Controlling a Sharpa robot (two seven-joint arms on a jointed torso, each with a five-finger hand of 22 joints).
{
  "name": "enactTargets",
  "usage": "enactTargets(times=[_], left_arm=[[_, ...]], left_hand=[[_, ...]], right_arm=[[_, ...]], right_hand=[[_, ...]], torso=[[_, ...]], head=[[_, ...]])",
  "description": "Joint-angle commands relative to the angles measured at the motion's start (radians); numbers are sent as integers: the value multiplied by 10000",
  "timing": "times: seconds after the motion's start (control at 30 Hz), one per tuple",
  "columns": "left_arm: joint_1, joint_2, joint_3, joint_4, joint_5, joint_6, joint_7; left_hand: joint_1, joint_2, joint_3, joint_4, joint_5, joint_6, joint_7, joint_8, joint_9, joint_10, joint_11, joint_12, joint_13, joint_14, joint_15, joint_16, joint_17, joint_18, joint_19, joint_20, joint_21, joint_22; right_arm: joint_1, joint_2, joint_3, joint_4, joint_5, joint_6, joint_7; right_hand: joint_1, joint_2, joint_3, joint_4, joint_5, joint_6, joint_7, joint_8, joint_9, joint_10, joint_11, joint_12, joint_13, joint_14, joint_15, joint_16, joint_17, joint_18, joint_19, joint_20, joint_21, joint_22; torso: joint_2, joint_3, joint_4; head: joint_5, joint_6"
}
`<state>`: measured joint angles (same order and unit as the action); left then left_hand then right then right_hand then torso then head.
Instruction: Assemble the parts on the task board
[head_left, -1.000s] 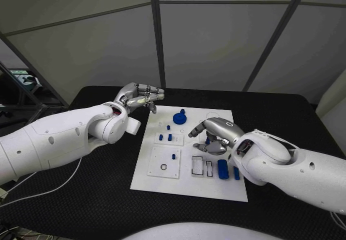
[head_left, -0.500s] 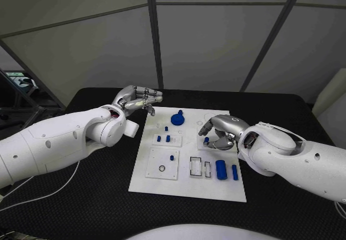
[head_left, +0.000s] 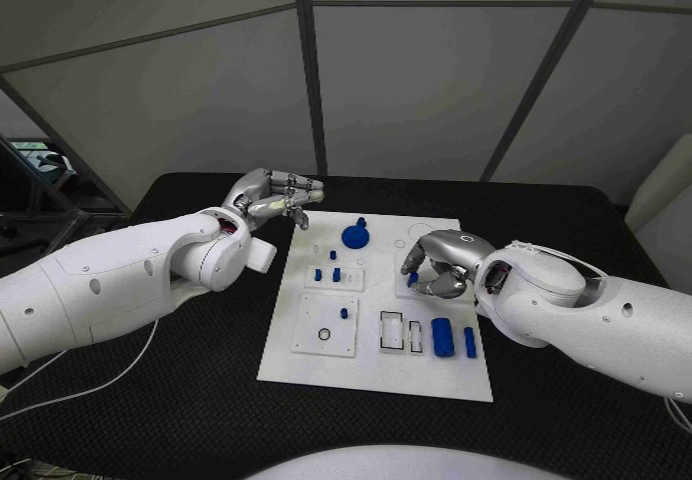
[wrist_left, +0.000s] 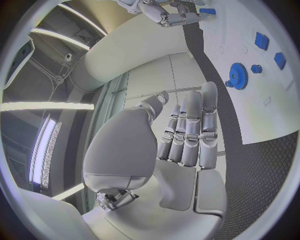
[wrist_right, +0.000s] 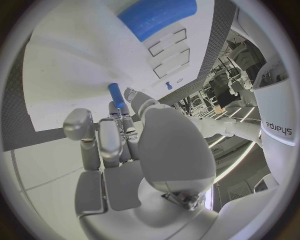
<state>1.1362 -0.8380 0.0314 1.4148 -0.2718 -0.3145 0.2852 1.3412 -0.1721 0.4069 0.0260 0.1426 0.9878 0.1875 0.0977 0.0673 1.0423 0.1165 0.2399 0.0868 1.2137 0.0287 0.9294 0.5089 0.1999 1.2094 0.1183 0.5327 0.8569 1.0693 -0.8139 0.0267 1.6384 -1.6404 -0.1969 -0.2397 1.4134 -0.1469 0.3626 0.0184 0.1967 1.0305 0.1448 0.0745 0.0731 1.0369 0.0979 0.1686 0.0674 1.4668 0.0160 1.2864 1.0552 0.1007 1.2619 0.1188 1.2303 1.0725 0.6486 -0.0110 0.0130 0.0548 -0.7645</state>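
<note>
Black table under grey panelled walls, with the white task board lying at its middle, long edges running away from the robot. Wide bare strips of table on both long sides of the board and along its near edge.

Left hand raised above the table just off the board's far left corner, fingers lying close side by side and curled in, nothing in them. Board's edge curving past those fingers in the left wrist view, a gap of dark table between.

Right hand low over the right half of the board, near its right edge, fingers bent down. Small blue peg between the still-open fingertips, seen in the right wrist view just above the white surface; whether touching it, cannot tell.

On the far part of the board: blue gear with a small blue knob just beyond it. Left of middle: two short blue pegs standing upright on a raised white block. Nearer the robot: square white plate with a small ring, then two rectangular slots side by side. Right of the slots: blue cylinder and slim blue bar, lying parallel close to the board's right edge.
</note>
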Motion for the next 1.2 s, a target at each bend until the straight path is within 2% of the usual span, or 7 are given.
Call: enactTargets(times=[0.03, 0.5, 0.57, 0.67, 0.83, 1.03, 1.2], left_arm=[[13, -5, 7, 3, 34, 101, 54], [13, 0, 7, -7, 34, 116, 25], [13, 0, 7, -6, 34, 119, 20], [13, 1, 7, -6, 34, 120, 16], [13, 2, 7, -12, 34, 119, 6], [12, 6, 7, -27, 34, 126, 3], [7, 19, 7, -69, 34, 137, 1]], left_hand=[[17, 86, -42, 4, 5, -40, -4, -61, -9, -53, 14, 52, 1, -73, 15, 24, -10, -185, -8, 58, -40, -10], [32, 93, -50, 0, 6, -38, -3, -58, -7, -69, 16, 63, 1, -77, 15, 29, -19, -183, -6, 60, -48, -16], [35, 100, -53, 1, 7, -38, -4, -57, -6, -75, 16, 68, 1, -77, 16, 33, -22, -183, -5, 60, -51, -18], [35, 100, -53, 1, 7, -38, -4, -57, -6, -75, 16, 68, 1, -77, 16, 33, -22, -183, -5, 60, -51, -18], [35, 100, -53, 1, 7, -38, -4, -57, -6, -75, 16, 68, 1, -77, 16, 33, -22, -183, -5, 60, -51, -18], [35, 100, -53, 1, 7, -38, -4, -57, -6, -75, 16, 68, 1, -77, 16, 33, -22, -183, -5, 60, -51, -18], [63, 140, -54, 3, 13, -46, -3, -57, -5, -102, 17, 89, 1, -80, 17, 47, -38, -181, 3, 62, -63, -28]], right_arm=[[17, 17, 7, -7, -256, 175, -219], [17, 32, 8, -69, -274, 181, -243], [17, 38, 8, -74, -274, 110, -266], [17, 46, 8, -85, -282, 1, -288], [16, 54, 9, -58, -377, -434, -277], [15, -46, 10, 199, -416, -746, -210], [19, -249, 26, 708, -376, -848, -205]], right_hand=[[72, 48, 118, 1, -67, 145, -5, 47, 17, 117, -22, 91, -19, 164, -58, 87, 46, 81, 86, -22, 90, 78], [150, 165, 566, 49, -127, 686, -8, 165, 59, 911, -175, 447, 18, 219, -174, 257, 207, 8, 310, -119, 366, 450], [216, 226, 646, 20, -145, 836, -28, 224, 82, 1127, -224, 527, 44, 225, -216, 280, 226, -3, 346, -150, 415, 515], [344, 321, 786, -55, -401, 1025, -61, 299, 108, 1423, -297, 619, 84, 235, -278, 318, 260, -22, 398, -206, 490, 614], [513, 422, 976, -194, -494, 1215, -110, 367, 131, 1742, -385, 698, 149, 246, -350, 362, 297, -45, 457, -282, 589, 742], [589, 426, 1057, -283, -473, 1263, -118, 376, 134, 1832, -402, 715, 182, 253, -371, 387, 324, -60, 491, -312, 646, 815], [599, 416, 1070, -301, -463, 1259, -114, 369, 131, 1837, -401, 712, 187, 252, -373, 386, 318, -61, 490, -316, 651, 821]], torso=[[-3, 8, -8], [-12, 9, -13], [-11, 7, -11], [-10, 5, -11], [-11, 8, -13], [-16, 19, -30], [-29, 11, -36]], head=[[11, -13], [4, -53], [3, -58], [1, -61], [-6, -73], [23, -94], [19, -81]])
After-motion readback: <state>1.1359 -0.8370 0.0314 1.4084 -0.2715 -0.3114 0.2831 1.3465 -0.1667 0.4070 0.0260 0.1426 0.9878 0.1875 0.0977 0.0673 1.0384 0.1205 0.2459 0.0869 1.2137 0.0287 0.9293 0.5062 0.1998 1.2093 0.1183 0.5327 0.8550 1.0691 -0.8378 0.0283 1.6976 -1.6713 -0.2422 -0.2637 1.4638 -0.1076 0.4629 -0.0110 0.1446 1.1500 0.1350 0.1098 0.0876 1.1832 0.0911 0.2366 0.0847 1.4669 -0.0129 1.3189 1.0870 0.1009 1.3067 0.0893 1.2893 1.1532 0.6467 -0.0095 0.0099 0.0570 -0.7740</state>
